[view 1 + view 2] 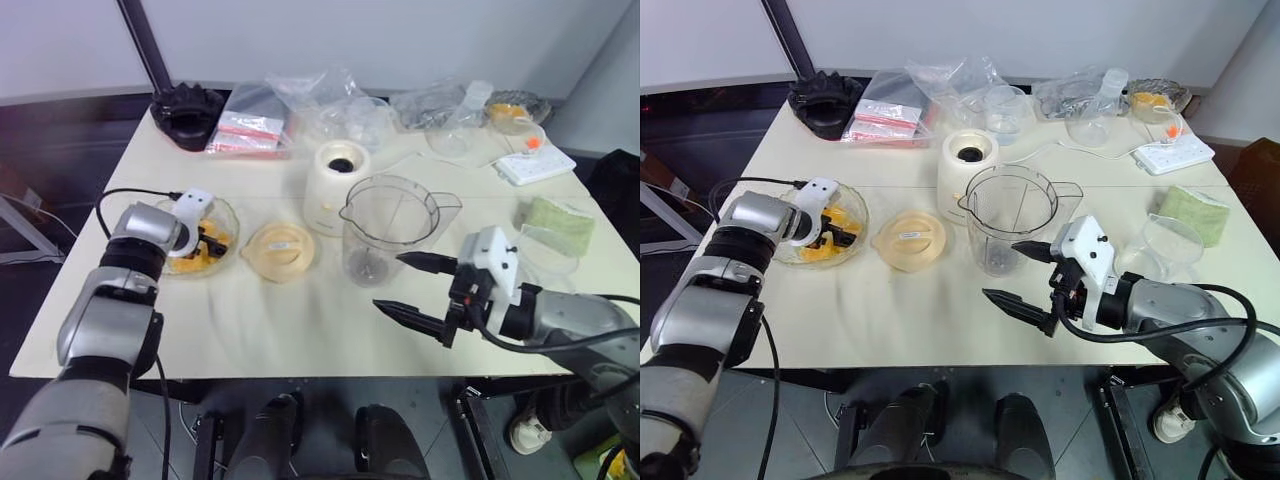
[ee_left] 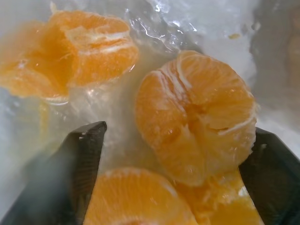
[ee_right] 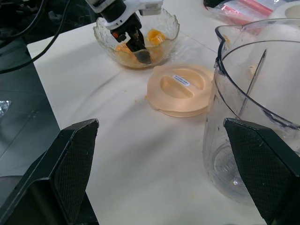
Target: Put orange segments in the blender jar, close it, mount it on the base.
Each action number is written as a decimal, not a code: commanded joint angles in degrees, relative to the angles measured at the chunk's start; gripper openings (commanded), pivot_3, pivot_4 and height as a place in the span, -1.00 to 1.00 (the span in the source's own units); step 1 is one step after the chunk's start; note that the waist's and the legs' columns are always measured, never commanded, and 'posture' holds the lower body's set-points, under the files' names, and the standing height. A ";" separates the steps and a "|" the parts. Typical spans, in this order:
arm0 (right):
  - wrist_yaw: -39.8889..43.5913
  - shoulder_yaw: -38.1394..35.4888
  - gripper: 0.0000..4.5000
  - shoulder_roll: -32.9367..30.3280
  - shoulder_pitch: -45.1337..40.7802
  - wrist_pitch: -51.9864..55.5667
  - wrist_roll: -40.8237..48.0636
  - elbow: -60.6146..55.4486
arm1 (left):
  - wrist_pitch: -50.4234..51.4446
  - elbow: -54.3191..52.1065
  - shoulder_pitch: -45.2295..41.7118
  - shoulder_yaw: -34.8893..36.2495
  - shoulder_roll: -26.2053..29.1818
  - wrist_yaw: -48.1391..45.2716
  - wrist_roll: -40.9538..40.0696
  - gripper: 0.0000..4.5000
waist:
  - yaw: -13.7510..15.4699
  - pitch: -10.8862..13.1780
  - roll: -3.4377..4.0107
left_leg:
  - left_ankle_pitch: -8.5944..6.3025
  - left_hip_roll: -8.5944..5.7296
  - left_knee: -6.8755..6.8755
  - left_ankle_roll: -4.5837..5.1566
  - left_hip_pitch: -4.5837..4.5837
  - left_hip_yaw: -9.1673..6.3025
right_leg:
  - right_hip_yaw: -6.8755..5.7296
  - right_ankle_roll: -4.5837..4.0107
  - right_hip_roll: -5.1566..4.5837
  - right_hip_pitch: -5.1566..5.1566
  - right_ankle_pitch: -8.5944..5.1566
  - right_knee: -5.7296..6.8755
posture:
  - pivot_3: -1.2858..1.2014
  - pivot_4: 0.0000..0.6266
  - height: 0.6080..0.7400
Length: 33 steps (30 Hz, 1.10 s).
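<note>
Several orange segments (image 2: 197, 117) lie in a shallow wavy-rimmed glass bowl (image 1: 228, 212) at the table's left. My left gripper (image 1: 205, 240) reaches down into the bowl, open, its fingers (image 2: 79, 164) on either side of one segment; one touches it, the other stands apart. The clear blender jar (image 1: 385, 225) stands upright near the table's middle, holding no fruit, its blade at the bottom. Just behind it sits the cream-white base (image 1: 335, 185). The flat pale-orange lid (image 1: 278, 250) lies between bowl and jar. My right gripper (image 1: 390, 282) hovers open in front of the jar, holding nothing.
At the back are a black ridged object (image 1: 187, 112), plastic bags (image 1: 250, 130), a clear cup (image 1: 1008, 108) and a second bowl with fruit (image 1: 1155, 100). A white power strip (image 1: 535, 163), a green sponge (image 1: 560, 222) and a small clear cup (image 1: 1175, 240) sit to the right.
</note>
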 commanded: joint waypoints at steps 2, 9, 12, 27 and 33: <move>-0.37 0.04 1.00 -0.02 -0.96 -0.81 0.42 -1.38 | -2.07 2.77 -0.60 0.46 -1.65 0.92 1.20 -0.12 | -0.06 0.00 0.00 | 0.00 0.00 0.00 0.00 0.00 0.00 | 0.00 0.00 0.00 0.00 0.00 0.00 | 0.03 -0.52 1.00; -1.18 0.67 1.00 0.02 -2.06 -0.47 0.75 -1.59 | -3.45 2.80 -1.06 1.53 -1.26 1.98 2.11 -0.96 | -0.15 0.00 0.01 | 0.00 0.00 -0.01 0.00 0.00 0.00 | -0.01 0.01 0.01 -0.01 0.00 0.01 | 0.03 -0.52 1.00; -1.14 0.86 1.00 -0.04 -2.37 -0.60 0.66 -1.26 | -1.51 0.23 -1.67 2.01 0.39 1.59 2.22 -0.96 | -0.15 0.00 -0.01 | 0.00 0.02 -0.01 0.01 0.00 0.00 | -0.01 0.01 0.04 -0.03 0.00 0.03 | 0.03 -0.52 1.00; 1.61 1.69 1.00 -0.23 -1.87 -2.15 -1.65 1.95 | 9.30 -19.50 0.32 9.85 15.30 -10.01 -6.53 -0.96 | -0.22 0.06 -0.06 | 0.00 0.03 -0.03 0.00 -0.07 -0.01 | 0.00 0.00 0.07 -0.14 0.00 0.04 | 0.03 -0.52 1.00; 0.31 -1.00 1.00 0.10 -1.38 -2.39 -1.98 1.67 | -24.25 -17.22 12.72 24.66 19.78 -23.21 -16.91 -0.96 | -0.73 0.05 -0.01 | 0.00 0.08 -0.27 0.00 -0.04 0.09 | 0.05 -0.20 -0.03 -0.26 -0.06 -0.01 | 0.03 -0.52 1.00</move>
